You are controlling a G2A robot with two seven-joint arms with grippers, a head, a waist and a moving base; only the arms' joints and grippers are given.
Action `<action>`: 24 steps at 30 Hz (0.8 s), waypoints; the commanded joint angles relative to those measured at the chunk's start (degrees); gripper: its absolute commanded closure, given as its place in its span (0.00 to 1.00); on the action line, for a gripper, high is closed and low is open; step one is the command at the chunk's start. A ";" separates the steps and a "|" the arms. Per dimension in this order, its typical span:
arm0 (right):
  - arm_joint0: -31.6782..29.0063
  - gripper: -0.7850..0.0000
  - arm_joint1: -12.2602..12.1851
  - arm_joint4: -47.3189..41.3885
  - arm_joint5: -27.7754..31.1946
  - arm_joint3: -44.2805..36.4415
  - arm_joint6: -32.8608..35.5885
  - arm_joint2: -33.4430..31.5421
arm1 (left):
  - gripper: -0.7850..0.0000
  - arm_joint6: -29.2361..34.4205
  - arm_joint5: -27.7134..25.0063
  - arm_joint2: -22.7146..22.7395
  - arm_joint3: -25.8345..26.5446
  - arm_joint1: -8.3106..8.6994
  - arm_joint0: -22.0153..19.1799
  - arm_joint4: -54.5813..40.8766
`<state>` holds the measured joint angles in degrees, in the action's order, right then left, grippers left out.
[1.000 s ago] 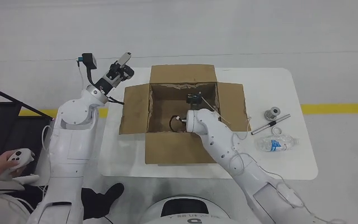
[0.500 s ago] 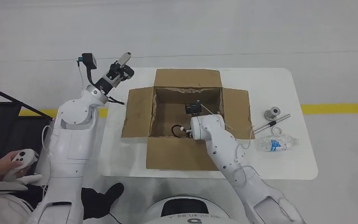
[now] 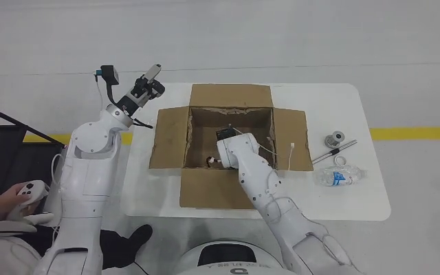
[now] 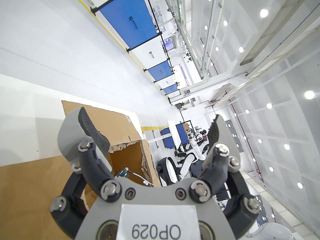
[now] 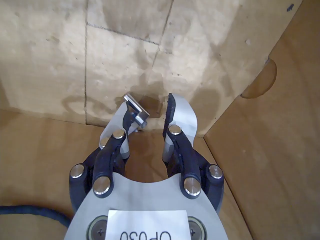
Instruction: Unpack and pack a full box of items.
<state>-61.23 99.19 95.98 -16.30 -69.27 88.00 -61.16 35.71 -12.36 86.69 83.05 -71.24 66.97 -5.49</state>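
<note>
An open cardboard box (image 3: 206, 185) sits mid-table with its flaps spread. My right arm (image 3: 237, 148) reaches down into it by the inner wall nearest me. In the right wrist view my right gripper (image 5: 148, 101) hangs open just above the box floor (image 5: 120, 51). A small silver metal piece (image 5: 136, 112) rests against one fingertip and is not clamped. My left gripper (image 3: 152, 74) is held up beyond the table's far left corner, open and empty. The left wrist view shows that gripper (image 4: 150, 116) outside the box (image 4: 100, 126).
A metal spool (image 3: 334, 139), a thin rod (image 3: 333, 152), a white ring (image 3: 340, 161) and a plastic bottle (image 3: 338, 176) lie right of the box. A white cable (image 3: 291, 155) hangs over the right flap. A black cable (image 5: 30, 212) hangs from my right wrist.
My right arm has swung left inside the box, toward its near left corner. The box slid slightly to the right earlier. The left arm has kept still.
</note>
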 commanded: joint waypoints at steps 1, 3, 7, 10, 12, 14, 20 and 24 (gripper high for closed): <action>1.21 0.66 0.87 -0.33 0.01 1.65 0.00 -0.80 | 0.00 0.00 0.01 0.00 -0.02 0.00 -0.01 -0.04; 2.29 0.75 1.73 -0.20 0.01 2.51 0.00 -2.22 | 0.00 0.00 0.01 0.00 -0.02 0.00 -0.01 -0.04; 2.19 0.92 3.18 1.42 0.00 -0.61 0.00 -6.48 | 0.00 0.00 0.01 0.00 -0.02 0.00 -0.01 -0.04; 0.17 0.85 4.02 2.50 0.02 -2.96 0.00 -6.84 | 0.00 0.00 0.01 0.00 -0.02 0.00 -0.01 -0.04; -1.02 0.75 4.26 3.44 0.58 -3.55 0.00 -6.19 | 0.00 0.00 0.01 0.00 -0.02 0.00 -0.01 -0.04; -1.75 0.62 4.43 4.25 1.57 -3.48 0.00 -6.06 | 0.00 0.00 0.01 0.00 -0.02 0.00 -0.01 -0.04; -0.98 0.58 5.26 4.71 2.11 -0.38 0.00 -7.06 | 0.00 0.00 0.01 0.00 -0.02 0.00 -0.01 -0.04; 0.38 0.59 5.77 4.68 2.77 2.50 0.00 -8.12 | 0.00 0.00 0.01 0.00 -0.02 0.00 -0.01 -0.04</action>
<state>-61.19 104.85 100.58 -13.60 -67.50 88.00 -68.96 35.71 -12.36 86.69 83.05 -71.24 66.97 -5.49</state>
